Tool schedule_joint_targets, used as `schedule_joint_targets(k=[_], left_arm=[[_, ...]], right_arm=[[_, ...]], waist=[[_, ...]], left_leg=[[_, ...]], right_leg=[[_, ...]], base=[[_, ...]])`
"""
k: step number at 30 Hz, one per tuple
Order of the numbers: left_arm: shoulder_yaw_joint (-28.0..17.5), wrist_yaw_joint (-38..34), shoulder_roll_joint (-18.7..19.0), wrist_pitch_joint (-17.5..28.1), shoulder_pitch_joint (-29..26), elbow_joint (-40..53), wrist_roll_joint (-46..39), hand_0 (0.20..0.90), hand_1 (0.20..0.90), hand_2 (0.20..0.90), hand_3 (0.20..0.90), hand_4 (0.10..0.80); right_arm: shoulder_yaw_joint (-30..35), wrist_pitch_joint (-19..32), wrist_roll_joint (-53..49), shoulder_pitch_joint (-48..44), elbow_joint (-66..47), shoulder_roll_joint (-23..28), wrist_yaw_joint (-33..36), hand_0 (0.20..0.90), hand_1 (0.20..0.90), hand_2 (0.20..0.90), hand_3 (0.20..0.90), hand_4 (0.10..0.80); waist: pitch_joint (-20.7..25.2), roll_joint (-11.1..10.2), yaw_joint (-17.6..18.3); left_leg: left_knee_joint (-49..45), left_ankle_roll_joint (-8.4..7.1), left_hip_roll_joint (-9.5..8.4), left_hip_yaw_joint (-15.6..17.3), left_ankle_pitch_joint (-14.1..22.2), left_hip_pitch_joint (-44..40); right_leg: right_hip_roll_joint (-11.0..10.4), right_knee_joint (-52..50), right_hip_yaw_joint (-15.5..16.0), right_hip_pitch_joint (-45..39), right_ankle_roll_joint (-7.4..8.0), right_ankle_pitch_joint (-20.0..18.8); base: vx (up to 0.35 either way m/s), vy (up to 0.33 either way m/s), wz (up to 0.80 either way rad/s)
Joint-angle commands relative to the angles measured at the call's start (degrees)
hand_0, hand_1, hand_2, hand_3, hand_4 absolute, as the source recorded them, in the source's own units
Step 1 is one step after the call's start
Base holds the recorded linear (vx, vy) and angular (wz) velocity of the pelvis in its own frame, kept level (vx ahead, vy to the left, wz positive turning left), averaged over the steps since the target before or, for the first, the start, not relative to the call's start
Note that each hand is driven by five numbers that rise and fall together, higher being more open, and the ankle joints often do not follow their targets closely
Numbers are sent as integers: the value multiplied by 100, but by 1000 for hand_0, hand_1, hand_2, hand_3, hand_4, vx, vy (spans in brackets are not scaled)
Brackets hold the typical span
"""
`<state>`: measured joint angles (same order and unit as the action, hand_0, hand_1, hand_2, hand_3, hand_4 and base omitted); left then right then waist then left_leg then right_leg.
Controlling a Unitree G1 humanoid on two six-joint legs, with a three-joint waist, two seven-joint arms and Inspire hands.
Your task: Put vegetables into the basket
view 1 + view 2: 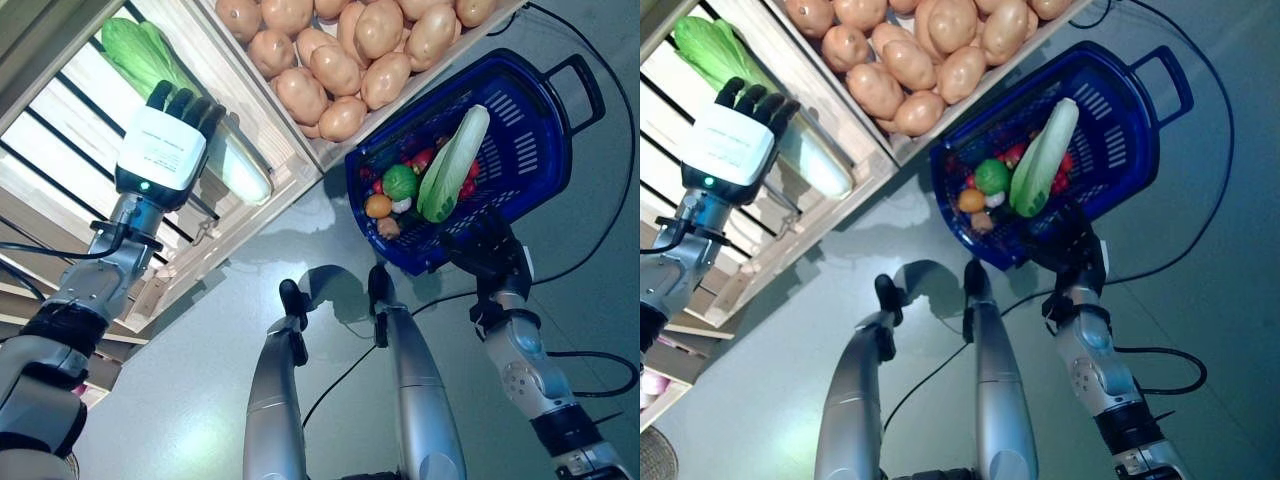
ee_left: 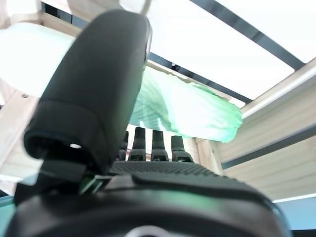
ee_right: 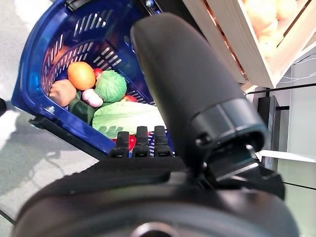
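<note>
Left hand (image 1: 163, 146): your fingers are open over the cabbage (image 1: 238, 163) in the slatted crate (image 1: 262, 120)
Right hand (image 1: 487, 250): open at the blue basket (image 1: 520, 140) rim
Basket: holds another cabbage (image 1: 452, 165); small produce beside it
Potatoes (image 1: 345, 50): neighbouring crate

Blue basket (image 1: 520, 140) mouth is half free: the upper, handle-side part is bare mesh, while a long cabbage (image 1: 452, 165) lies diagonally across it and small vegetables (image 1: 395, 190) crowd the low corner. Wooden crate rail (image 1: 270, 110) separates the potato bin (image 1: 340, 60) from the greens shelf. Left robot hand (image 1: 165, 145) fills the slot over the greens (image 1: 145, 55); floor (image 1: 230, 330) between crates and basket is clear.
</note>
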<state>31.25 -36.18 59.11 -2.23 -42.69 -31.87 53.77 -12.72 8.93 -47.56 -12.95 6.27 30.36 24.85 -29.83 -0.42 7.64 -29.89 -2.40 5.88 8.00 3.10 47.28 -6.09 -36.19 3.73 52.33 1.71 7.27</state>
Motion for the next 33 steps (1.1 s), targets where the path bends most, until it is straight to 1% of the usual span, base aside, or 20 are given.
schedule_joint_targets(k=[1,6,10,14,19,24,25,26,33], left_arm=[[-333,-274,458,-590,-378,137,-147,900,900,900,900,800],[-424,-518,426,-730,-323,127,34,900,900,900,900,800],[-507,-936,365,-898,-304,77,-69,900,900,900,900,800],[-576,-1191,262,-870,-303,0,-139,900,900,900,900,800],[-585,-1457,156,-964,-379,-9,-198,900,900,900,900,800],[-606,-1388,103,-936,-465,-56,-181,900,900,900,900,800],[-610,-1373,104,-960,-464,-57,-207,667,667,667,667,645],[-603,-1372,103,-954,-478,-82,-201,300,300,300,300,400],[-567,-1381,54,-910,-502,-160,-200,300,300,300,300,400]], right_arm=[[455,340,201,88,-792,380,101,900,900,900,900,800],[538,410,166,122,-806,394,55,900,900,900,900,800],[596,470,181,119,-826,401,84,900,900,900,900,800],[664,494,270,98,-817,379,36,900,900,900,900,800],[688,529,301,48,-845,387,63,900,900,900,900,800],[708,518,299,8,-777,349,-24,900,900,900,900,800],[714,516,288,5,-792,356,-28,900,900,900,900,800],[718,527,275,0,-805,361,-5,900,900,900,900,800],[766,565,287,6,-785,353,-52,900,900,900,900,800]], waist=[[3,-95,-24],[3,-157,-39],[3,-212,-49],[3,-256,-59],[3,-321,-60],[3,-364,-63],[3,-372,-62],[3,-381,-61],[3,-370,-56]], left_leg=[[-237,-104,-40,1,132,218],[-287,-103,-17,-30,152,318],[-361,-111,9,-51,185,416],[-412,-119,22,-72,198,515],[-467,-117,36,-84,224,615],[-458,-121,39,-86,227,615],[-463,-123,34,-86,233,618],[-463,-125,27,-85,239,616],[-485,-108,5,-61,264,622]], right_leg=[[-93,340,-44,-206,251,-350],[-91,286,-16,-113,256,-344],[-98,235,-9,-26,259,-346],[-101,184,-12,82,269,-366],[-80,121,-32,181,276,-362],[-79,141,-17,187,290,-389],[-74,149,-21,181,291,-388],[-68,156,-26,170,292,-382],[-67,115,-33,190,301,-380]], base=[[0,0,0],[-21,-5,3],[-14,5,2],[-27,16,4],[0,0,0],[0,0,0],[0,0,0],[0,0,0],[0,0,0]])
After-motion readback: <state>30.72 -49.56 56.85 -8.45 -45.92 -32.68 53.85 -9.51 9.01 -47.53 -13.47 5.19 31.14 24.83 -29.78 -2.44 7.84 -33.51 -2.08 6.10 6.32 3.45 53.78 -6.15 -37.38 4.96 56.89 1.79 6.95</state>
